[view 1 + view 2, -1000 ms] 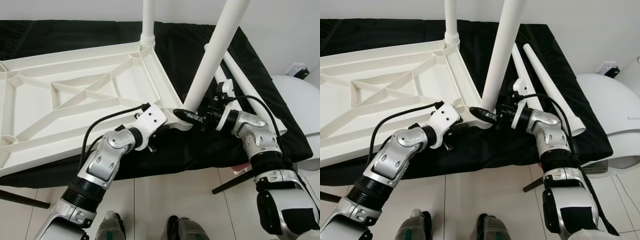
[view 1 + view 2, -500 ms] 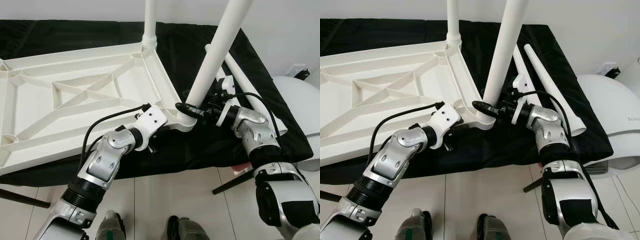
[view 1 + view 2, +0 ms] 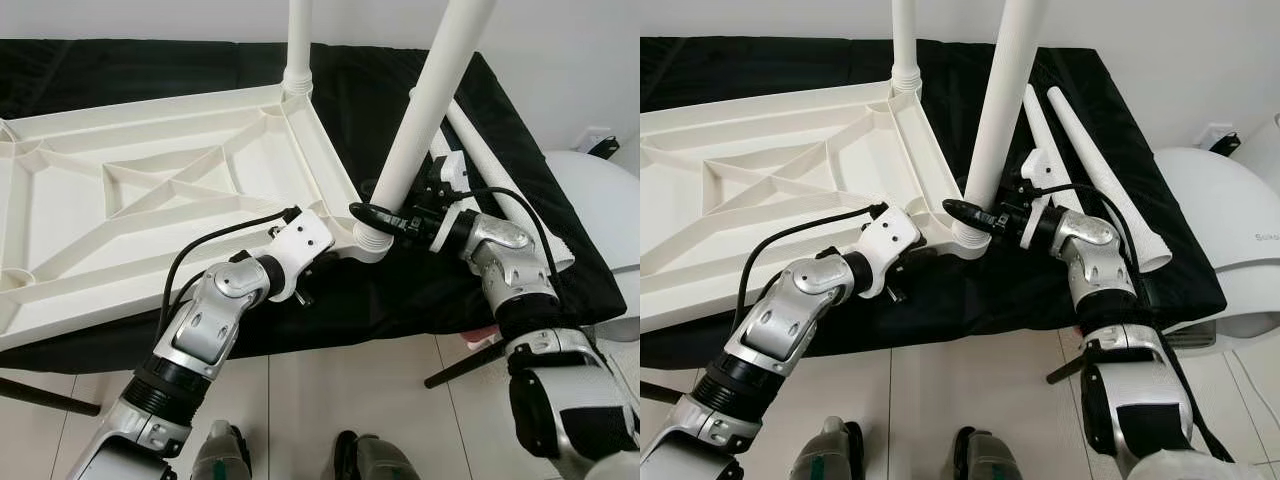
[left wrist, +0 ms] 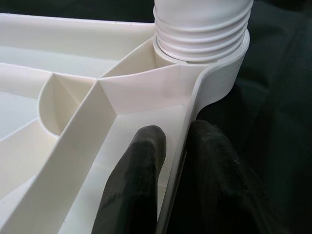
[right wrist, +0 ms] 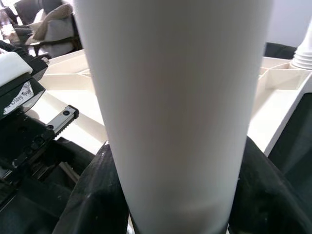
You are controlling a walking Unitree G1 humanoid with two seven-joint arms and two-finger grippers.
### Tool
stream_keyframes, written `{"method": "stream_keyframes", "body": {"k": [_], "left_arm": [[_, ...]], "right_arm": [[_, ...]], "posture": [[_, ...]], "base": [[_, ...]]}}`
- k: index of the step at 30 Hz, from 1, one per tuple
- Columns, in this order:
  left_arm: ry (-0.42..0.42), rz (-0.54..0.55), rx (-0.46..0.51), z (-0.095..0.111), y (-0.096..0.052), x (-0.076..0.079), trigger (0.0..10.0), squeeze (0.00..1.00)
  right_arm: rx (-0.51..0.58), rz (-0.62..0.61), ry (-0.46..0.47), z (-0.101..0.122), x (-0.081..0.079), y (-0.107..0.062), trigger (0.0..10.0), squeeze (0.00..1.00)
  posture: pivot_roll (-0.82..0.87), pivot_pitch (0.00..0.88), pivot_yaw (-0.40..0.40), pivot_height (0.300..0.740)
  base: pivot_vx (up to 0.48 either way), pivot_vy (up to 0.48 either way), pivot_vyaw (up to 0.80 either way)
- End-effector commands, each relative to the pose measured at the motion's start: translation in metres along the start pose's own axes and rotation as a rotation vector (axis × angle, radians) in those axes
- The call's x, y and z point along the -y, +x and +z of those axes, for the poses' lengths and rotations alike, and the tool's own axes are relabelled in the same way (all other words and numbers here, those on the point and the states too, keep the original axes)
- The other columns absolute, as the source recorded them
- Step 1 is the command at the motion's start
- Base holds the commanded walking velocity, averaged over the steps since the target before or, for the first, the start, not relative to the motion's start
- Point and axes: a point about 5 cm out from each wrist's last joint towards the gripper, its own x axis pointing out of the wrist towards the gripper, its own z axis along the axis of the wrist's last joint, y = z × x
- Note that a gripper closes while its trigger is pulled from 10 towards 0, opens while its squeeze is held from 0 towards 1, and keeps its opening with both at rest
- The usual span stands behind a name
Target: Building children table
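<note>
The white tabletop (image 3: 150,190) lies upside down on a black cloth. One white leg (image 3: 298,40) stands upright in its far corner. A second white leg (image 3: 425,110) leans with its ribbed end in the near corner socket (image 3: 371,236). My right gripper (image 3: 388,216) is shut on this leg just above the socket; its fingers (image 5: 97,195) wrap both sides of the leg. My left gripper (image 4: 175,141) is shut on the tabletop's rim (image 4: 195,107) beside that same corner, one finger inside and one outside.
Two loose white legs (image 3: 1102,175) lie on the black cloth (image 3: 1080,290) to the right of the tabletop. A white rounded object (image 3: 600,200) stands at the far right by the wall. Black stand legs (image 3: 460,365) and my feet show on the tiled floor.
The leg's ribbed end has settled into the corner socket and the leg now leans a little less. My right gripper shifted slightly with it. The left gripper kept its hold.
</note>
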Motion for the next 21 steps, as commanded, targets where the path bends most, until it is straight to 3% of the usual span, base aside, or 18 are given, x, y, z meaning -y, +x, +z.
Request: {"method": "stream_keyframes", "body": {"k": [1,8,17,19,21], "left_arm": [[-0.003,-0.021,-0.014,-0.003,0.000,0.006,10.0,0.00],[-0.009,-0.017,-0.016,-0.004,-0.001,0.006,10.0,0.00],[-0.010,-0.015,-0.016,-0.004,-0.001,0.006,10.0,0.00],[-0.011,-0.012,-0.016,-0.004,-0.001,0.005,10.0,0.00],[-0.011,-0.012,-0.016,-0.004,-0.001,0.005,10.0,0.00]], "right_arm": [[-0.016,-0.032,0.036,-0.006,-0.001,-0.001,0.0,0.00],[0.077,-0.225,0.079,-0.006,-0.015,0.004,0.0,0.00],[0.103,-0.307,0.097,-0.005,-0.027,0.009,0.0,0.00],[0.119,-0.429,0.130,-0.007,-0.040,0.017,0.0,0.00],[0.119,-0.429,0.130,-0.007,-0.040,0.017,0.0,0.00]], "posture": [[0.06,0.181,-0.026,0.740],[0.05,0.189,-0.029,0.740],[0.05,0.187,-0.033,0.740],[0.06,0.187,-0.035,0.740],[0.06,0.187,-0.035,0.740]], "base": [[0.000,0.000,0.00],[0.000,0.000,0.00],[0.000,0.000,0.00],[0.000,0.000,0.00],[0.000,0.000,0.00]]}}
